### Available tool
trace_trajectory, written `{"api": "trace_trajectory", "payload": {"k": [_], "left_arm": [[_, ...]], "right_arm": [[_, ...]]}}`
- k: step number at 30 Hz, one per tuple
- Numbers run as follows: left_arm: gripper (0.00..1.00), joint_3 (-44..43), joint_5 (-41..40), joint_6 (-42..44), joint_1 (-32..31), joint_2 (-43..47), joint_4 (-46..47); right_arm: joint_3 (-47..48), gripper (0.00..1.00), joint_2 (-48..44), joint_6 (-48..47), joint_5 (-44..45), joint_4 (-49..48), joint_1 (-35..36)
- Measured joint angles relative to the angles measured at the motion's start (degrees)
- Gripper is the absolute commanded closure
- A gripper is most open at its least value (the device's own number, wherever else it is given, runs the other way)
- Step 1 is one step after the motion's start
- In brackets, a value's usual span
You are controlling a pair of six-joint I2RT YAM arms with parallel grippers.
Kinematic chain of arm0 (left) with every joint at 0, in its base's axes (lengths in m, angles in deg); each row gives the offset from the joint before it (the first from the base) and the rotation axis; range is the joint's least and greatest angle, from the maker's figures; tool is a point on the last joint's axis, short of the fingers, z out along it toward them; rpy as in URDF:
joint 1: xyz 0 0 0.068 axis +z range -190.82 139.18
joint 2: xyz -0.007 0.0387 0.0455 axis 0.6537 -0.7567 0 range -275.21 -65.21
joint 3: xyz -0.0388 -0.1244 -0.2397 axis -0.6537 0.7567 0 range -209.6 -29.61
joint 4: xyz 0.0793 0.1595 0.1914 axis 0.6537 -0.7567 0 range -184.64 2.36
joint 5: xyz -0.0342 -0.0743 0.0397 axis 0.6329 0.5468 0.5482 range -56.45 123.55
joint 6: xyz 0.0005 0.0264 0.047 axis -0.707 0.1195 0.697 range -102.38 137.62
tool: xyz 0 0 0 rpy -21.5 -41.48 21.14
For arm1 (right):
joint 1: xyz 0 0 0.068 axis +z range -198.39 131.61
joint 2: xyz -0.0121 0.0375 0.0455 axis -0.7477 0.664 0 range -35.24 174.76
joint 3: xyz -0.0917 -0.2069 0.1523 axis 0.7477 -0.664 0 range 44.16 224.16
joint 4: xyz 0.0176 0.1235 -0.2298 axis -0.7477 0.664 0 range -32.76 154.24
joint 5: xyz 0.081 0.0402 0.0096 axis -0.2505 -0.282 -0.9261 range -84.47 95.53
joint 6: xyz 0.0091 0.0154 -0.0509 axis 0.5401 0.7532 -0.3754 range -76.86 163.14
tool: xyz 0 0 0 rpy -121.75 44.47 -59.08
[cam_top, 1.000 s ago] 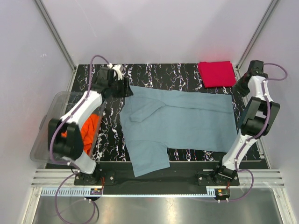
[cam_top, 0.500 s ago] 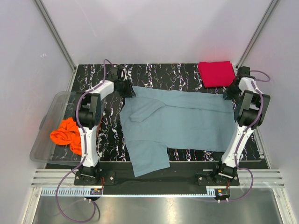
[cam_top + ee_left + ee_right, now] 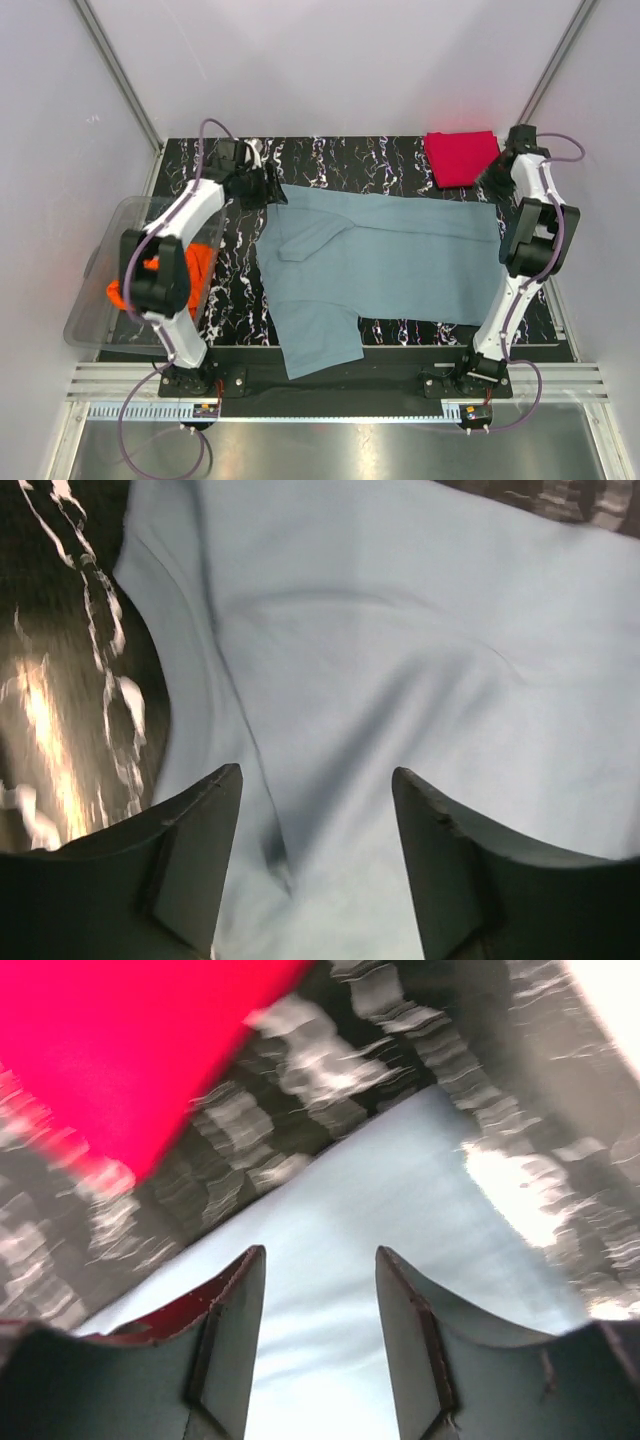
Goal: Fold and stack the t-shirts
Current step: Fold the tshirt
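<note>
Shirt positions: grey shirt (image 3: 390, 255) lies spread flat across the middle of the table (image 3: 330, 155), one sleeve pointing toward the near edge, a flap of cloth folded onto the body near its left side; red shirt (image 3: 462, 158) lies folded as a neat rectangle at the far right corner of the table, just beside the far right corner of the grey shirt and, in the overhead view, not overlapping it; orange shirt (image 3: 200, 262) lies crumpled inside the bin (image 3: 95, 310) at the left edge of the table, partly hidden behind the left arm.

Left gripper (image 3: 315, 775): positioned at the far left corner of the grey shirt; fingers spread; wrist view shows grey cloth with a curved seam below and between the fingers; nothing clamped; contact between fingertips and cloth cannot be determined.

Right gripper (image 3: 320, 1252): positioned at the far right corner of the grey shirt, close to the red shirt; fingers spread; wrist view, somewhat blurred, shows the grey corner below the gap, marbled table surface around it, red cloth at upper left; nothing clamped.

Both arms reach to the far side of the table, well apart from each other.
</note>
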Motion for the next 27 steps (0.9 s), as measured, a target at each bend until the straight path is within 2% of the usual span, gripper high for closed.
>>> {"api": "trace_trajectory", "payload": {"k": [3, 6, 11, 15, 19, 24, 26, 27], "left_arm": [[0.30, 5.33, 1.31, 1.31, -0.61, 11.02, -0.37], [0.25, 12.02, 3.98, 2.03, -0.61, 16.68, 0.39], [0.25, 22.62, 6.73, 2.75, -0.63, 13.81, 0.92], [0.28, 26.27, 8.31, 2.60, -0.79, 11.45, 1.20], [0.35, 26.25, 10.10, 1.68, -1.14, 10.60, 4.94], [0.58, 24.41, 12.22, 0.44, -1.25, 7.17, 8.07], [0.63, 22.62, 12.74, 0.07, -1.25, 5.03, 8.72], [0.73, 21.62, 13.05, -0.09, -1.25, 4.04, 8.96]], "right_arm": [[-4.09, 0.44, -6.19, 3.23, -5.95, -2.29, 3.93], [-10.54, 0.41, -12.33, 6.38, -14.19, -9.40, 12.00], [-20.44, 0.41, -13.57, 12.26, -30.08, -25.03, 32.06], [-25.18, 0.45, -10.08, 14.97, -37.53, -28.96, 41.86], [-26.99, 0.52, -6.99, 17.09, -40.83, -30.51, 42.99], [-29.29, 0.52, -6.43, 18.43, -41.40, -32.50, 42.45], [-31.06, 0.51, -6.82, 18.40, -41.40, -33.09, 42.45], [-31.93, 0.51, -7.10, 18.40, -41.42, -33.09, 42.45]]}}
